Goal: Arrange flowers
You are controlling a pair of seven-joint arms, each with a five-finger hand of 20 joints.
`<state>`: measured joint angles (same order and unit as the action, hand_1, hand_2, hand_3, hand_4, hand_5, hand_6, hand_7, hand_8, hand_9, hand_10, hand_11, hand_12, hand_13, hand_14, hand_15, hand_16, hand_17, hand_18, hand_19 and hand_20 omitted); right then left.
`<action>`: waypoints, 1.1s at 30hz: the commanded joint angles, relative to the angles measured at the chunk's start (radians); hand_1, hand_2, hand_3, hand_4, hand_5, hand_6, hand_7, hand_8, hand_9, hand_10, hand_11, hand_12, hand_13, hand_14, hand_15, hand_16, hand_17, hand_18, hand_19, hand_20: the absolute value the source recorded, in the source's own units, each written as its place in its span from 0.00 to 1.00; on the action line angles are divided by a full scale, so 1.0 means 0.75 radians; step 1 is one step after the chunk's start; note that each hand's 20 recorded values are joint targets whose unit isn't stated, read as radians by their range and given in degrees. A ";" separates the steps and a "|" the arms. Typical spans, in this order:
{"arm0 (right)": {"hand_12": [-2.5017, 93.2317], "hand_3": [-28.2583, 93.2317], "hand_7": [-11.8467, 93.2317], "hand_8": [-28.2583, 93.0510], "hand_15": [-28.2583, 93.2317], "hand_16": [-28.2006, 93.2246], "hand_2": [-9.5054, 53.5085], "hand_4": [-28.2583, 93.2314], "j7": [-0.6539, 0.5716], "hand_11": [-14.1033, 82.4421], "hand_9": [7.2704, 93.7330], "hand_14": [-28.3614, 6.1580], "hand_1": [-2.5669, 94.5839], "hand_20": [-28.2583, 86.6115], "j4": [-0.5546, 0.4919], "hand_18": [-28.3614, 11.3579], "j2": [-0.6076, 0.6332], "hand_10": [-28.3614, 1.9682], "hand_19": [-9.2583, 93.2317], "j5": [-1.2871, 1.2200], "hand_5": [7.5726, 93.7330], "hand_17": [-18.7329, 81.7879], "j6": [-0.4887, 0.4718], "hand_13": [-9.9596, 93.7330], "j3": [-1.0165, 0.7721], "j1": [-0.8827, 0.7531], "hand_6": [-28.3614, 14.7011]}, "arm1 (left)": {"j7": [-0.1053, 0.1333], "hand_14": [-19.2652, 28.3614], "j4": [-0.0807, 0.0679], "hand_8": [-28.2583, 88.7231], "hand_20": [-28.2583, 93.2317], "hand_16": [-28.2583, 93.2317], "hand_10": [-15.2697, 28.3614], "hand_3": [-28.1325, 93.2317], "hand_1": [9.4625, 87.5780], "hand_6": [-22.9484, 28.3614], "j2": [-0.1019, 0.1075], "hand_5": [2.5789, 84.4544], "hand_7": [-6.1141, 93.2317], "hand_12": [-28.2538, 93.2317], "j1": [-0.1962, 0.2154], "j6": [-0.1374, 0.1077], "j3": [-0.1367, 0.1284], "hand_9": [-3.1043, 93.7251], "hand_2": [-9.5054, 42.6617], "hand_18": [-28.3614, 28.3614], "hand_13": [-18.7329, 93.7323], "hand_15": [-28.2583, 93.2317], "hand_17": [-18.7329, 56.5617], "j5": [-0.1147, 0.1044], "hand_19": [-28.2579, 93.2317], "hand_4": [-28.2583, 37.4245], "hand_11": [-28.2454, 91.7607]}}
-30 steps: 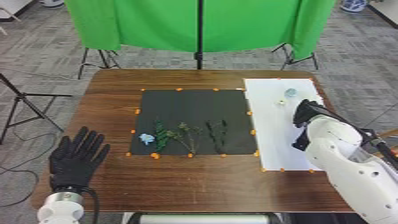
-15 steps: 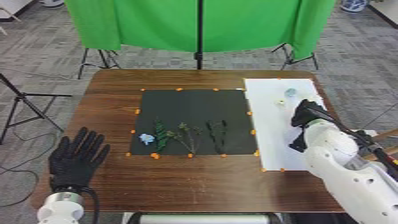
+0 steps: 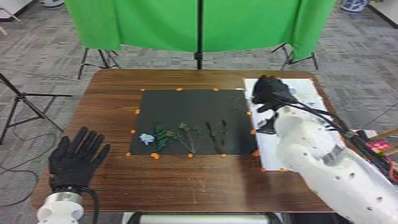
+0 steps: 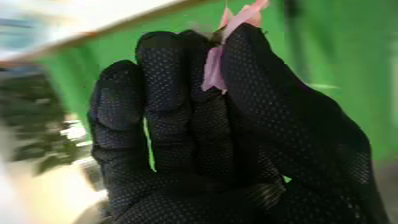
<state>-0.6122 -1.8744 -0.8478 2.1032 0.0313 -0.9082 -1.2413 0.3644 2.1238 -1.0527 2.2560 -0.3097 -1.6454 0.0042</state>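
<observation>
Placement of a pink flower [image 4: 212, 72] is judged to be the step in hand. Its petals are pinched between thumb and fingers [image 4: 164, 75] of the right hand [image 3: 269, 91], which is held over the left edge of the white sheet [image 3: 274, 162], near that sheet's far left corner and just beside the right edge of the dark mat [image 3: 178, 106].

Along the mat's near edge a row is already laid out: a blue flower [image 3: 147, 139] by the near left corner, a green leafy sprig [image 3: 161, 136] just beside it, a thin branching stem [image 3: 189, 139] next, then dark stems [image 3: 218, 136] toward the right edge. The left hand [image 3: 75, 162] is held still in the air by the bench's [image 3: 191, 187] left edge, fingers straight and spread, holding nothing.

For the next move, the bloom should probably be carried leftward over the mat, lowered gently and released. If the pinch is too firm, petals may be creased; if released too high, the flower may be turned askew.
</observation>
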 commanded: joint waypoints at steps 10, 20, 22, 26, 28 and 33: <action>0.57 0.80 0.39 0.32 0.62 0.58 0.03 0.02 0.345 0.36 0.77 0.61 0.65 0.58 0.420 0.18 -0.498 0.53 0.83 0.010 0.69 0.54 -0.150 0.71 0.489 0.583 0.59 | 0.006 0.68 -0.021 0.14 0.34 0.18 0.68 0.85 0.24 0.57 0.023 0.48 0.25 0.31 -0.032 -0.009 0.066 0.40 0.48 0.72 0.41 0.54 0.19 -0.003 0.48 0.00 0.44; 0.56 0.78 0.40 0.31 0.62 0.57 0.07 0.02 0.361 0.36 0.77 0.59 0.65 0.57 0.568 0.20 -0.651 0.52 0.82 -0.024 0.68 0.54 -0.154 0.71 0.580 0.619 0.57 | -0.001 0.69 -0.055 0.13 0.34 0.17 0.69 0.85 0.23 0.58 0.050 0.49 0.26 0.31 -0.112 0.003 0.096 0.41 0.48 0.72 0.41 0.56 0.19 -0.002 0.49 0.00 0.46; 0.55 0.78 0.40 0.31 0.62 0.56 0.08 0.02 0.425 0.36 0.77 0.59 0.66 0.57 0.676 0.20 -0.715 0.51 0.82 0.052 0.68 0.54 -0.175 0.71 0.563 0.616 0.57 | -0.027 0.69 -0.094 0.13 0.34 0.17 0.69 0.85 0.23 0.58 0.041 0.49 0.26 0.31 -0.173 -0.002 0.106 0.41 0.48 0.72 0.41 0.56 0.19 0.004 0.49 0.00 0.46; 0.54 0.77 0.40 0.30 0.62 0.55 0.09 0.02 0.384 0.35 0.78 0.57 0.67 0.57 0.688 0.20 -0.711 0.50 0.82 0.120 0.68 0.54 -0.194 0.71 0.618 0.607 0.56 | 0.003 0.70 -0.060 0.12 0.34 0.16 0.70 0.85 0.24 0.58 0.062 0.50 0.28 0.30 -0.133 0.028 0.119 0.41 0.47 0.72 0.41 0.59 0.18 0.000 0.49 0.00 0.49; 0.54 0.77 0.40 0.30 0.62 0.55 0.08 0.01 0.373 0.35 0.78 0.57 0.66 0.56 0.718 0.20 -0.722 0.50 0.82 0.155 0.69 0.55 -0.211 0.71 0.624 0.604 0.56 | 0.007 0.70 -0.060 0.12 0.34 0.15 0.71 0.86 0.24 0.58 0.068 0.50 0.29 0.29 -0.134 0.032 0.122 0.42 0.47 0.72 0.41 0.61 0.18 -0.002 0.50 0.00 0.50; 0.52 0.80 0.40 0.30 0.61 0.54 0.06 0.00 0.335 0.33 0.79 0.57 0.65 0.55 0.713 0.21 -0.711 0.50 0.81 0.190 0.69 0.55 -0.222 0.71 0.655 0.591 0.56 | 0.029 0.71 -0.048 0.11 0.34 0.14 0.71 0.86 0.24 0.58 0.079 0.50 0.30 0.29 -0.109 0.035 0.121 0.42 0.47 0.72 0.41 0.63 0.18 -0.011 0.50 0.00 0.51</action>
<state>-0.3259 -1.3417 -1.3835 2.2303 -0.1109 -0.4334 -0.7849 0.3708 2.0797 -1.0097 2.1424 -0.2982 -1.5608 0.0037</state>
